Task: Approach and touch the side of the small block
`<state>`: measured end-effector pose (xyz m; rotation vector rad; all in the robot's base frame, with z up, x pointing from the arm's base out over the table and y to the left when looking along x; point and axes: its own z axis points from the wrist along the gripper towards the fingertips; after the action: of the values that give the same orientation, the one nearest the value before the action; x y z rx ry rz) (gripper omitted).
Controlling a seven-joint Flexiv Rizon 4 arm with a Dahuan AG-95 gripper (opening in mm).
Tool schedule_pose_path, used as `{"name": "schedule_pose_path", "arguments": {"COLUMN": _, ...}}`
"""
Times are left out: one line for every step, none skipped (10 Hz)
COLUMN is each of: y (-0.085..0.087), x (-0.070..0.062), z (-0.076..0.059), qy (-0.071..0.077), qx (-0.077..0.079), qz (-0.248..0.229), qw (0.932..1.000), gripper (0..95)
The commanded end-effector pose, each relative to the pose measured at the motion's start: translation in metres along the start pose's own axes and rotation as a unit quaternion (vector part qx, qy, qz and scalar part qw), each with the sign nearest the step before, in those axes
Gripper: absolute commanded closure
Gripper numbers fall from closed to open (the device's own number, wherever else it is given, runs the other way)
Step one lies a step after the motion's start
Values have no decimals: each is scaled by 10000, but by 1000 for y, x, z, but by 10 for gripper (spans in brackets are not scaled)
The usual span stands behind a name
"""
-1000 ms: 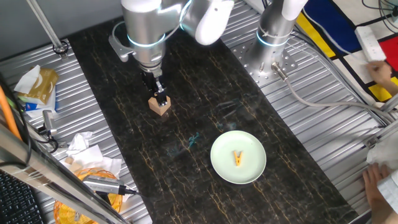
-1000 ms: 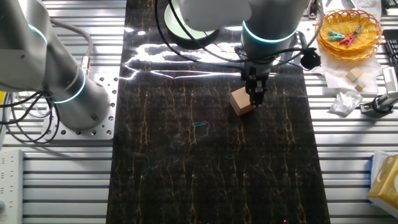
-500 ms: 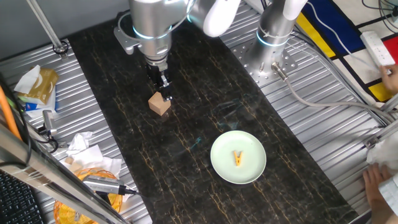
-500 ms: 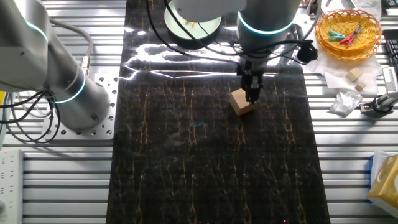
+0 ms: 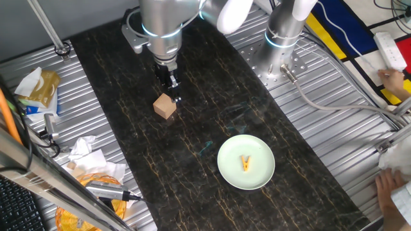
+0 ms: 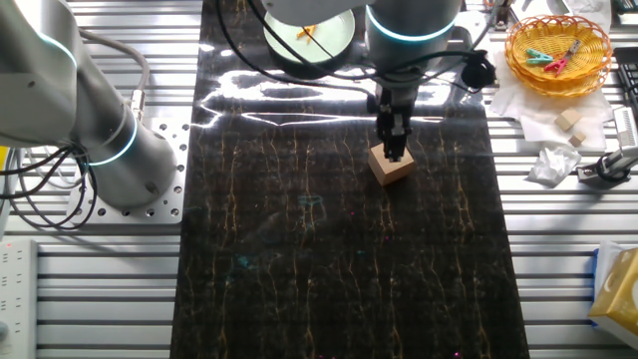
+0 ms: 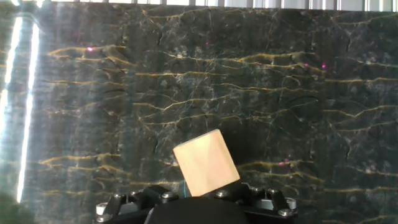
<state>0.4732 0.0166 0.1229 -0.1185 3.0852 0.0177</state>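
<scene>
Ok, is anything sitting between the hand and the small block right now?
Nothing visible. The hand hangs just above and beside the small block, with only bare dark tabletop around it. The green plate lies well off to the side.

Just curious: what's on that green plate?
A small yellow clothespin-like piece lies on the plate. In the other fixed view the arm partly hides that plate.
</scene>
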Motion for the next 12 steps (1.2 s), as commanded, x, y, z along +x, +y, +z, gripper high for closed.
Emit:
{"name": "schedule_pose_path", "arguments": {"y": 2, "x": 2, "z": -2, "qy": 0, "qx": 11, "qz": 8, "qw": 10000, "gripper": 190}}
{"name": "schedule_pose_path", "arguments": {"y": 5, "x": 4, "z": -6, "qy": 4, "qx": 18, "qz": 33, "qw": 10000, "gripper": 190}}
{"name": "schedule_pose_path", "arguments": {"y": 7, "x": 5, "z": -9, "qy": 0, "qx": 16, "qz": 36, "qw": 10000, "gripper": 190}}
{"name": "schedule_pose_path", "arguments": {"y": 8, "x": 6, "z": -11, "qy": 3, "qx": 16, "qz": 50, "qw": 10000, "gripper": 190}}
{"name": "schedule_pose_path", "arguments": {"y": 8, "x": 6, "z": -14, "qy": -9, "qx": 11, "qz": 48, "qw": 10000, "gripper": 190}}
{"name": "schedule_pose_path", "arguments": {"y": 8, "x": 7, "z": -15, "qy": -13, "qx": 11, "qz": 64, "qw": 10000, "gripper": 190}}
{"name": "schedule_pose_path", "arguments": {"y": 8, "x": 7, "z": -16, "qy": -19, "qx": 5, "qz": 64, "qw": 10000, "gripper": 190}}
{"name": "schedule_pose_path", "arguments": {"y": 8, "x": 8, "z": -18, "qy": -22, "qx": -6, "qz": 43, "qw": 10000, "gripper": 190}}
{"name": "schedule_pose_path", "arguments": {"y": 8, "x": 8, "z": -19, "qy": -30, "qx": -10, "qz": 36, "qw": 10000, "gripper": 190}}
{"name": "schedule_pose_path", "arguments": {"y": 8, "x": 8, "z": -19, "qy": -41, "qx": 6, "qz": 20, "qw": 10000, "gripper": 190}}
{"name": "schedule_pose_path", "arguments": {"y": 8, "x": 8, "z": -20, "qy": -43, "qx": 13, "qz": -1, "qw": 10000, "gripper": 190}}
{"name": "schedule_pose_path", "arguments": {"y": 8, "x": 8, "z": -20, "qy": -34, "qx": 17, "qz": -2, "qw": 10000, "gripper": 190}}
